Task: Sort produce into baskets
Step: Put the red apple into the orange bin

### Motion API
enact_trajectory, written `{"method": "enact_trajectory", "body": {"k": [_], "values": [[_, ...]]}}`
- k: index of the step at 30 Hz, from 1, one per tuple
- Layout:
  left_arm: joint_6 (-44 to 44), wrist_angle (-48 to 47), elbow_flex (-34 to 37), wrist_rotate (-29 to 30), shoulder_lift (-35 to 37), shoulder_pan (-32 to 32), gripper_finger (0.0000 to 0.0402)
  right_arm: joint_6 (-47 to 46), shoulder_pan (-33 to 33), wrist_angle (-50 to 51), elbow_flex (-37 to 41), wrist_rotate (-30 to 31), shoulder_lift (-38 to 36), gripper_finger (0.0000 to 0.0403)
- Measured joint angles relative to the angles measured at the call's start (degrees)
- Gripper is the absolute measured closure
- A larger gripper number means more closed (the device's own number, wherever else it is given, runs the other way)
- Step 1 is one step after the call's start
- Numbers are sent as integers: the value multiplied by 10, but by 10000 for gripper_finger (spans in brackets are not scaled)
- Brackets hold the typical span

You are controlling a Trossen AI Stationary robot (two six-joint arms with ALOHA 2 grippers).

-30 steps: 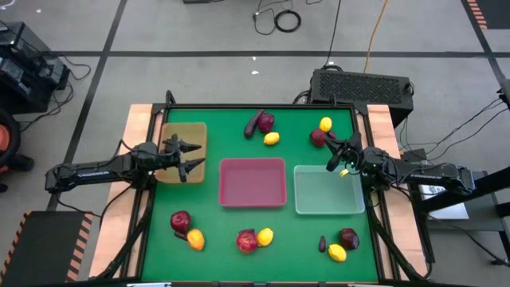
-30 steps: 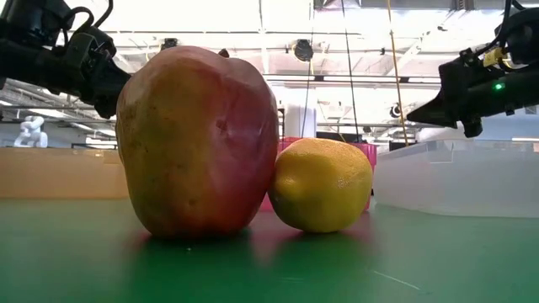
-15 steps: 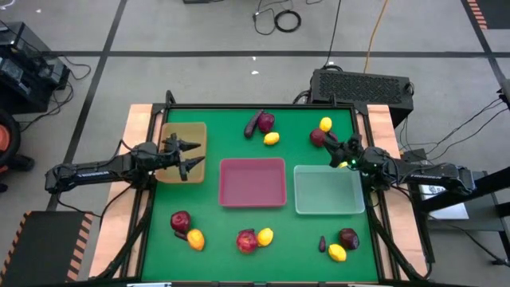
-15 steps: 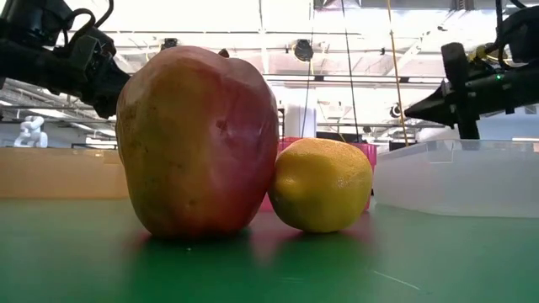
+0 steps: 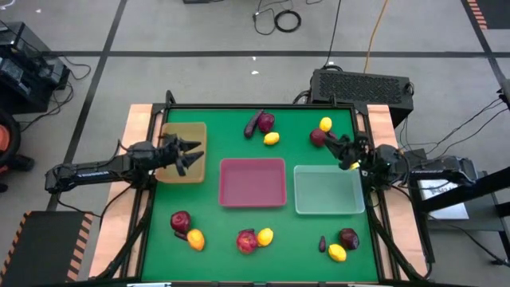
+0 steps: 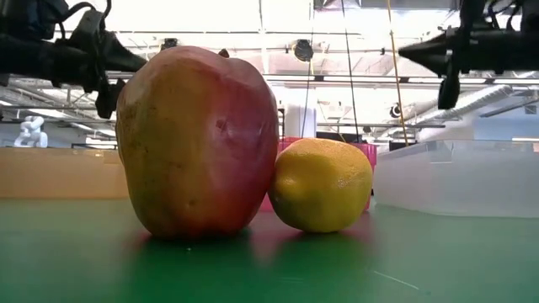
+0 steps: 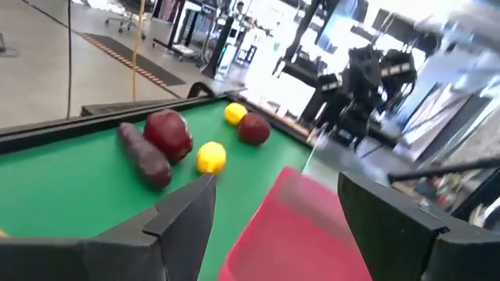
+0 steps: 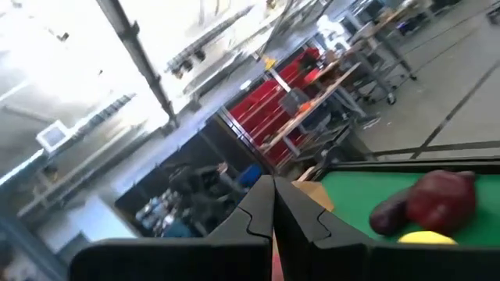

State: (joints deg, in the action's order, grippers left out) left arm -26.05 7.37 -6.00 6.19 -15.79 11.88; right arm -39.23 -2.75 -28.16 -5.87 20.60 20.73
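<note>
While my left gripper (image 5: 191,153) hangs over the tan tray (image 5: 182,134) at the left of the table, its fingers (image 7: 183,215) stand spread with nothing between them. My right gripper (image 5: 335,144) sits above the far edge of the clear pale-green tray (image 5: 328,191), close beside a dark-red fruit (image 5: 318,137), and its fingers (image 8: 258,211) are pressed together, holding nothing.

All three trays lie in a row across the middle of the green table (image 5: 223,215), the pink-red tray (image 5: 253,182) between the other two. None of them holds any produce.

Far from me, beyond the pink-red tray, a purple eggplant (image 5: 253,123) touches an apple (image 5: 266,121), with a lemon (image 5: 272,138) just beside them. Another lemon (image 5: 325,123) lies near the dark-red fruit by my right gripper.

Along the near edge lie three groups: an apple and lemon at the left (image 5: 181,221), an apple and lemon in the middle (image 5: 247,240), and an eggplant, apple and lemon at the right (image 5: 348,237).
</note>
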Motion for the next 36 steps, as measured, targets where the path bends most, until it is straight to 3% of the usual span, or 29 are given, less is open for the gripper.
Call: {"method": "enact_trajectory", "body": {"k": [4, 8, 13, 17, 22, 28, 33, 36], "values": [[-20, -9, 0, 31, -1, 0, 128, 36, 40, 1, -41, -1, 61, 403], [-111, 11, 0, 3, -1, 0, 128, 65, 70, 0, -84, 1, 135, 403], [-59, 8, -42, -43, -22, -1, 128, 88, 89, 0, -142, 1, 234, 403], [15, -35, -130, -47, -73, -10, 128, 106, 96, 2, -191, -9, 310, 403], [105, -154, -274, -67, -167, -22, 128, 140, 96, 8, -273, -79, 394, 403], [241, -304, -439, -108, -269, -47, 128, 193, 107, 101, -393, -120, 486, 403], [265, -368, -538, -102, -329, -80, 128, 213, 121, 191, -479, -120, 527, 403], [265, -391, -581, -64, -366, -113, 128, 250, 131, 218, -517, -120, 541, 403]]}}
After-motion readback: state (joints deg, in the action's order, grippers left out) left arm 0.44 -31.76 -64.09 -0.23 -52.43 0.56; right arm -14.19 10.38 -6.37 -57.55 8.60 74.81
